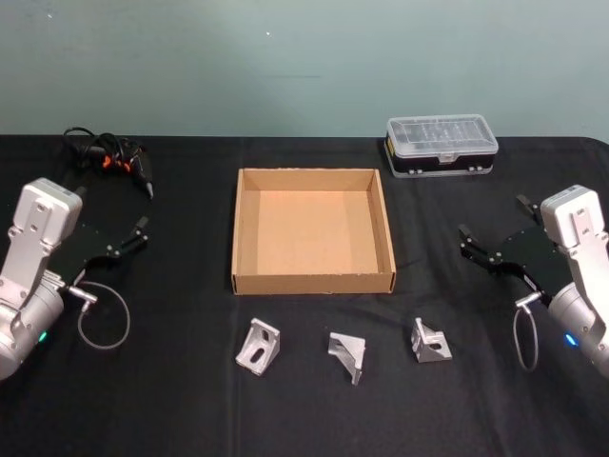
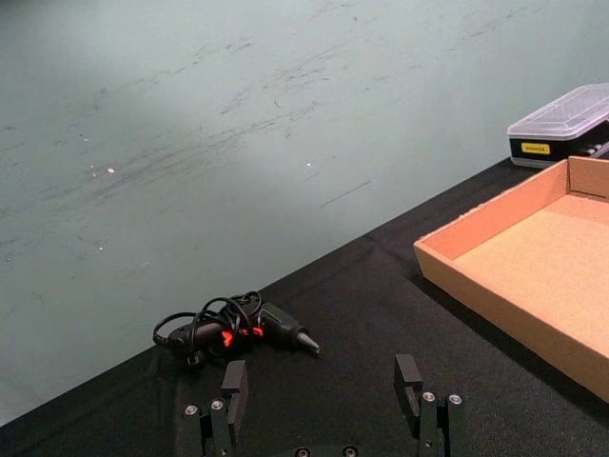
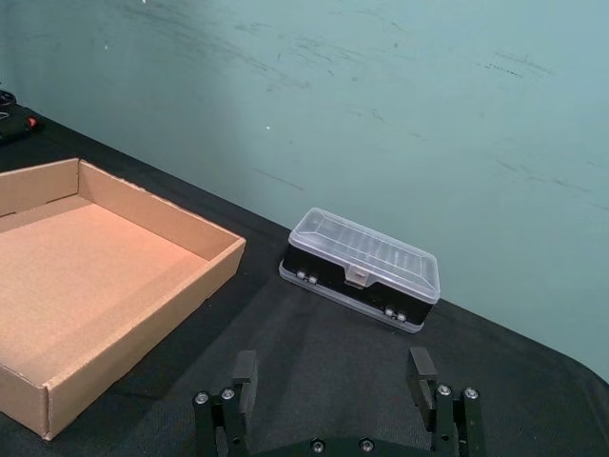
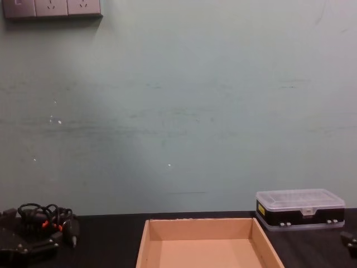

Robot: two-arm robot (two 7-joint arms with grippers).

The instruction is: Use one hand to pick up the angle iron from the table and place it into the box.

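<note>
Surface: matte black surface (image 1: pixel 143 400), spanning the full width of the head view; its far edge meets the wall.
Room: pale green wall (image 4: pixel 178 111), scuffed and flecked with white; a bank of sockets (image 4: pixel 53 8) sits at its upper left in the chest view.
Angle irons: three silver-grey metal brackets in a row on the surface, just in front of the box and outside it, each apart from the others.
Left angle iron (image 1: pixel 258 347): tilted, with a slotted face showing.
Middle angle iron (image 1: pixel 347 355): in front of the box's right half.
Right angle iron (image 1: pixel 429 341): in front and just to the right of the box's right front corner.
Box (image 1: pixel 312 282): tan cardboard, shallow, open-topped, at mid-surface.
Plastic case (image 1: pixel 442 145): clear lid, black base, behind the box's far right corner.
Glue gun (image 1: pixel 109 157): black with orange marks, at the far left.
Left gripper (image 1: pixel 133 238): left of the box, well apart from it; jaws spread wide, holding nothing.
Right gripper (image 1: pixel 493 224): right of the box, well apart from it; jaws spread wide, holding nothing.
</note>
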